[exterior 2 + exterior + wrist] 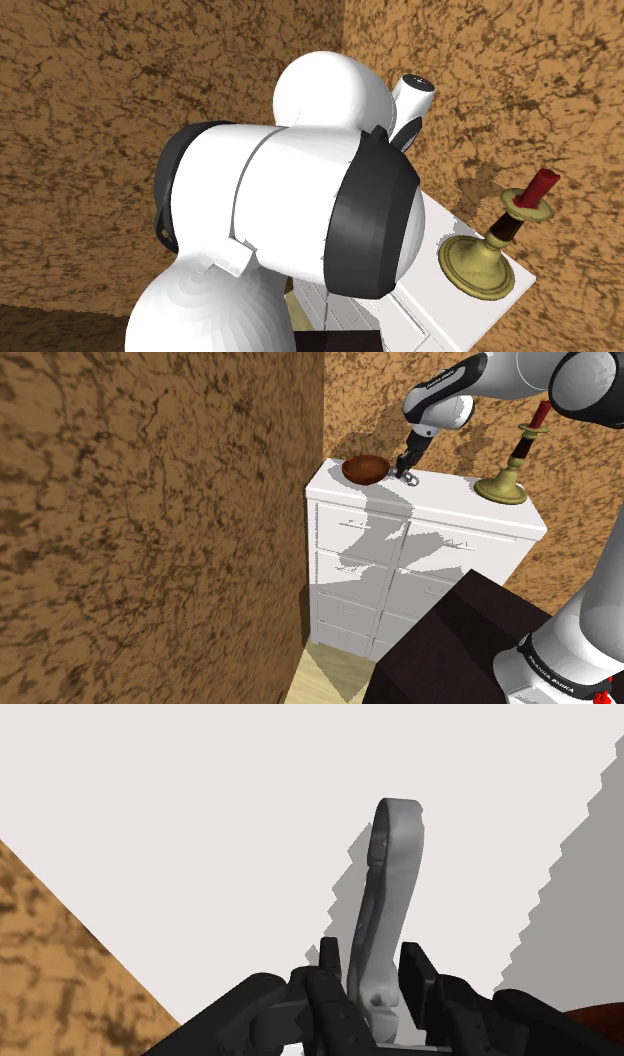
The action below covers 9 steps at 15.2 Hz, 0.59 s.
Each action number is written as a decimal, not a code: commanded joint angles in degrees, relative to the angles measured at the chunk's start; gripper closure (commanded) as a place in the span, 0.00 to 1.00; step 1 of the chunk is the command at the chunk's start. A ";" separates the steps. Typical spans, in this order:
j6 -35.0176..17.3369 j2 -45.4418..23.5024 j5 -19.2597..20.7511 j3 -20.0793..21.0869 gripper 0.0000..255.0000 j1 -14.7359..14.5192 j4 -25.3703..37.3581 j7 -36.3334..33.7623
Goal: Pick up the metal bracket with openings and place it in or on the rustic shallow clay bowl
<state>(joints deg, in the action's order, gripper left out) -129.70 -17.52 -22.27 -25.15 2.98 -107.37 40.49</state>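
Note:
A grey metal bracket [395,854] sticks out from between my gripper's [372,969] black fingers, which are open around its lower end. In the shoulder view the gripper [405,466] is low over the white cabinet top [450,502], with the bracket [409,477] at its tip, close to the surface. The brown shallow clay bowl [365,469] sits just beside the gripper, toward the shoulder view's left, near the cabinet's back corner.
A brass candlestick [503,482] with a red candle stands on the cabinet at the shoulder view's right, also seen as the candlestick [482,262] in the second exterior view. Brown mottled walls close in behind and to the left. My stand [450,652] is below.

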 commanded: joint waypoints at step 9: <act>0.59 0.36 0.33 -0.12 1.00 -0.08 0.29 -0.30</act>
<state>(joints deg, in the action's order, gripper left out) -129.45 -17.31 -22.09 -25.21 2.93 -107.29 40.33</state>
